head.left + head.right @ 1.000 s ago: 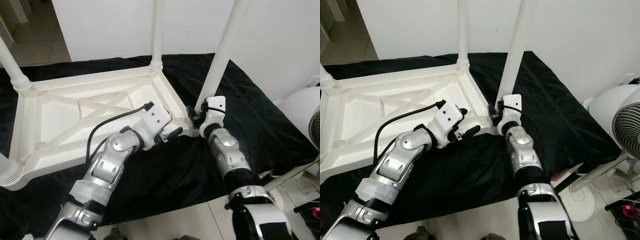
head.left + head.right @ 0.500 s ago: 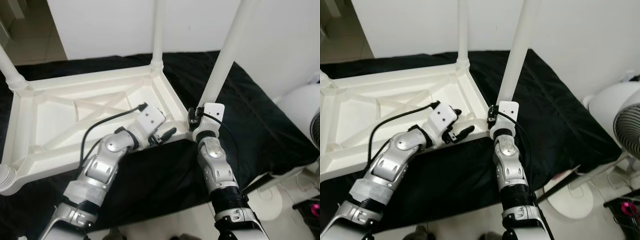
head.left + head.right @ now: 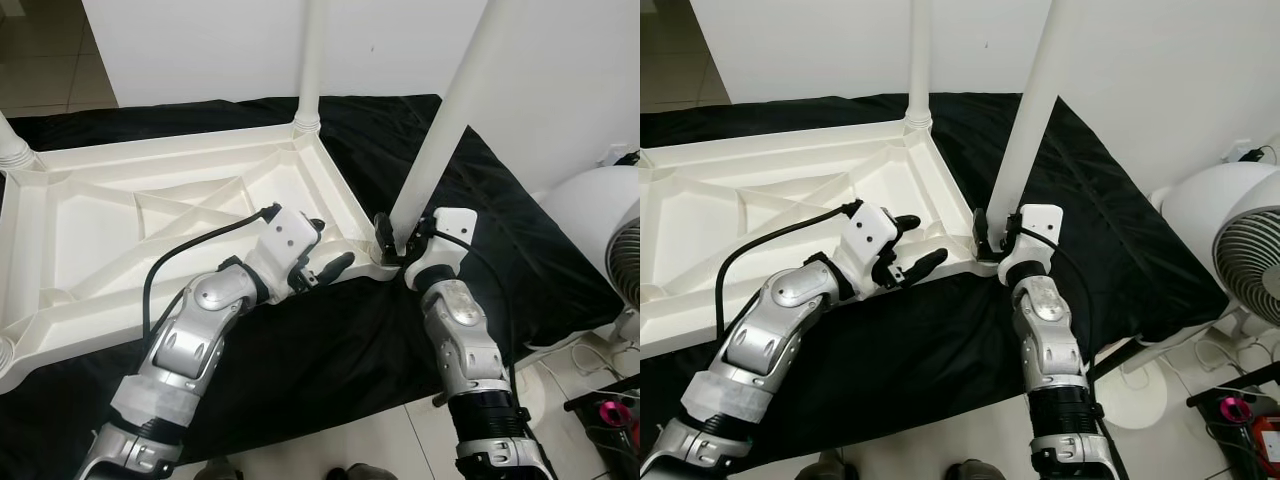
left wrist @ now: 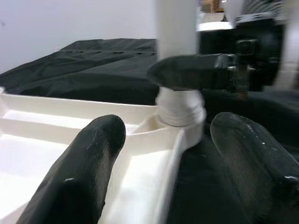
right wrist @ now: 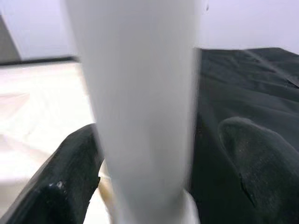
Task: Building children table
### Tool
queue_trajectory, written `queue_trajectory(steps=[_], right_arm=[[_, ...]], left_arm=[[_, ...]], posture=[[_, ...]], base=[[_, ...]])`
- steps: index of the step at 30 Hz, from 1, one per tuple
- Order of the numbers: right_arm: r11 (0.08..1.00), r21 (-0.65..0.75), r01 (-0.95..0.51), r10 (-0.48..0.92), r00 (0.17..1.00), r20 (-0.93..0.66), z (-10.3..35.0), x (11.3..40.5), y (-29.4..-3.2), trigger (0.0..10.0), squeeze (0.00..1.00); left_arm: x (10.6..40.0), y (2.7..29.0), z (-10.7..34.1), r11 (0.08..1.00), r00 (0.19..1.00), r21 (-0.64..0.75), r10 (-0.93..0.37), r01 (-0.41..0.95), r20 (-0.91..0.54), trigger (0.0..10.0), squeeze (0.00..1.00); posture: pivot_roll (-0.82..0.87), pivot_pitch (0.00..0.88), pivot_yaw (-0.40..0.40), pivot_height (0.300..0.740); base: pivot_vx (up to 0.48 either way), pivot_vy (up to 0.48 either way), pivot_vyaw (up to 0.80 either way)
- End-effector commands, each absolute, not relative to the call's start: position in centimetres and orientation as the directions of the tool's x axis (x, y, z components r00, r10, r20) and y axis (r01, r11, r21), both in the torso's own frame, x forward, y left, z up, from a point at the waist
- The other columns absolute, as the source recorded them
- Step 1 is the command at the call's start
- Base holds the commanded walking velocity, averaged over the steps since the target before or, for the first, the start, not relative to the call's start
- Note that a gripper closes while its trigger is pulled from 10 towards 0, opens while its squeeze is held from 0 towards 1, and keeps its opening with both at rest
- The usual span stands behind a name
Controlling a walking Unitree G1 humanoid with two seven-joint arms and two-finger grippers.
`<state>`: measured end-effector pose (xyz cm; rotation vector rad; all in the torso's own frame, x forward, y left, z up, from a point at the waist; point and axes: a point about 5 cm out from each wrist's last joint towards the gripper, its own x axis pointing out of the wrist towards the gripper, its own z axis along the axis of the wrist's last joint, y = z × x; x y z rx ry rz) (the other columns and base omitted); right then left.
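Behind right pincer, table leg's base half-hidden

Smooth, slightly glossy white plastic for the upturned table and its legs. Matt black cloth beneath, faintly sheened. Dull black fingers.

A: Where's the table top?
B: Upside down on the cloth, centre-left of frame. Legs point up.
A: Which legs?
B: Far leg at top centre, near leg upper right, in the corner socket.
A: Grippers?
B: Left gripper at the top's near edge, just left of that socket. Right gripper at the near leg's base, a finger each side.
A: Anything else?
B: Fan at right edge, beyond the cloth.
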<state>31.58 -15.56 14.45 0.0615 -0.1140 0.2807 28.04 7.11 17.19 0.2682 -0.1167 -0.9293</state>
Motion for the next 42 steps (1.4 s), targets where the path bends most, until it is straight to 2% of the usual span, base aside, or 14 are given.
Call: queue_trajectory(steps=[1, 10, 17, 25, 26, 27, 30, 31, 40, 41, 42], right_arm=[[0.950, 0.053, -0.307, 0.300, 0.947, 0.115, 14.1, 31.6, -15.7, 10.0, 0.00], [0.848, -0.067, -0.525, 0.528, 0.847, 0.053, 13.9, 32.7, -17.0, 10.0, 0.00], [0.779, -0.111, -0.617, 0.618, 0.786, -0.027, 13.7, 34.7, -16.3, 10.0, 0.00], [0.752, -0.129, -0.646, 0.644, 0.762, -0.066, 13.7, 35.8, -15.5, 10.0, 0.00], [0.746, -0.129, -0.653, 0.648, 0.757, -0.080, 13.6, 36.0, -15.4, 7.2, 0.00], [0.736, -0.125, -0.666, 0.659, 0.746, -0.094, 13.4, 36.0, -15.4, 1.7, 0.00], [0.729, -0.120, -0.674, 0.666, 0.739, -0.102, 13.2, 36.0, -15.4, 1.7, 0.00], [0.723, -0.113, -0.682, 0.673, 0.731, -0.111, 12.9, 35.9, -15.5, 0.0, 0.00], [0.725, -0.068, -0.685, 0.675, 0.727, -0.126, 11.7, 35.3, -16.2, 0.0, 0.00], [0.739, -0.034, -0.672, 0.665, 0.737, -0.120, 11.4, 35.2, -16.3, 10.0, 0.00], [0.739, -0.034, -0.672, 0.665, 0.737, -0.120, 11.4, 35.2, -16.3, 10.0, 0.00]], left_arm=[[27.5, 6.6, 17.1, 0.498, 0.530, 0.280, -0.847, 0.820, -0.044, 10.0, 0.00], [27.0, 6.1, 17.1, 0.481, 0.525, 0.332, -0.849, 0.811, -0.054, 10.0, 0.00], [27.0, 5.5, 17.6, 0.483, 0.530, 0.342, -0.846, 0.806, -0.053, 10.0, 0.00], [26.8, 5.1, 17.6, 0.467, 0.517, 0.355, -0.854, 0.810, -0.056, 10.0, 0.00], [26.8, 5.0, 17.6, 0.467, 0.518, 0.359, -0.854, 0.808, -0.054, 10.0, 0.00], [26.8, 4.9, 17.7, 0.469, 0.520, 0.360, -0.853, 0.806, -0.051, 10.0, 0.00], [26.9, 4.9, 17.7, 0.472, 0.521, 0.361, -0.852, 0.804, -0.049, 10.0, 0.00], [26.9, 4.9, 17.7, 0.475, 0.525, 0.361, -0.850, 0.802, -0.047, 10.0, 0.00], [26.7, 4.7, 17.6, 0.482, 0.531, 0.360, -0.846, 0.799, -0.046, 10.0, 0.00], [26.7, 4.7, 17.6, 0.483, 0.533, 0.362, -0.845, 0.797, -0.046, 10.0, 0.00], [26.7, 4.7, 17.6, 0.483, 0.533, 0.362, -0.845, 0.797, -0.046, 10.0, 0.00]], posture=[[-0.04, 0.005, -0.078, 0.740], [-0.03, 0.000, -0.041, 0.740], [-0.03, 0.000, -0.020, 0.740], [-0.03, 0.000, -0.015, 0.740], [-0.03, 0.000, -0.016, 0.740], [-0.03, 0.000, -0.018, 0.740], [-0.03, 0.000, -0.018, 0.740], [-0.03, 0.000, -0.021, 0.740], [-0.03, 0.002, -0.020, 0.740], [-0.03, 0.002, -0.023, 0.740], [-0.03, 0.002, -0.023, 0.740]], base=[[0.000, 0.000, 0.00], [0.000, 0.000, 0.00], [0.000, 0.000, 0.00], [0.000, 0.000, 0.00], [0.000, 0.000, 0.00], [0.000, 0.000, 0.00], [0.000, 0.000, 0.00], [0.000, 0.000, 0.00], [0.000, 0.000, 0.00], [0.000, 0.000, 0.00], [0.000, 0.000, 0.00]])
